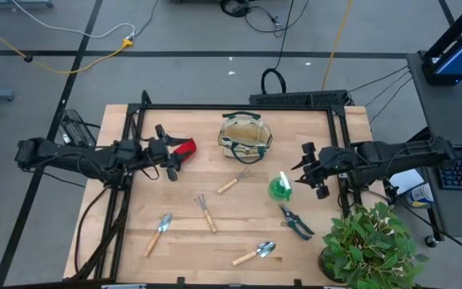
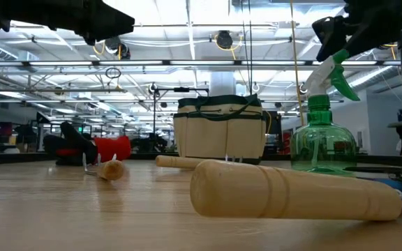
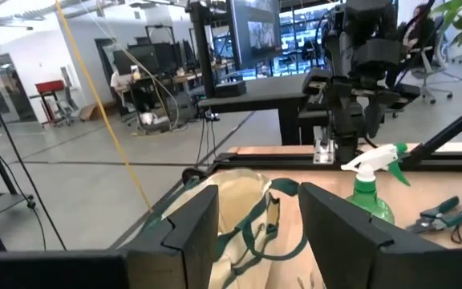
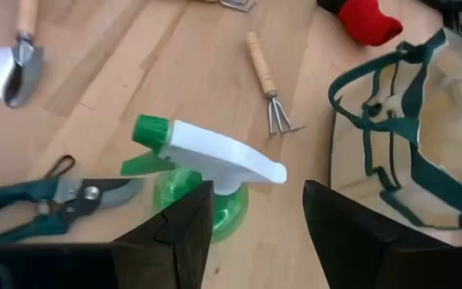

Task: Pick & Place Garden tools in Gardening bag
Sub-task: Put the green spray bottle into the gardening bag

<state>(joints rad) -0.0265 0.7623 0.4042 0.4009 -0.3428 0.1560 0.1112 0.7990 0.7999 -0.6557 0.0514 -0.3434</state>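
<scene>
The tan gardening bag (image 1: pixel 245 135) with green trim stands upright at the far middle of the table. My left gripper (image 1: pixel 171 152) is open and empty, raised above a red item (image 1: pixel 185 147) lying left of the bag; it points at the bag (image 3: pixel 239 213). My right gripper (image 1: pixel 305 168) is open and points down at a green spray bottle with a white head (image 4: pixel 215 160) standing right of centre; its fingers are above the bottle and appear clear of it. Two hand forks (image 1: pixel 233 182) (image 1: pixel 207 213), two trowels (image 1: pixel 157 233) (image 1: pixel 255 253) and pruning shears (image 1: pixel 297 222) lie on the table.
A leafy potted plant (image 1: pixel 371 241) stands at the near right corner, close to the shears. A black frame (image 1: pixel 239 107) runs along the table's far edge and sides. Bare wood lies between the bag and the forks.
</scene>
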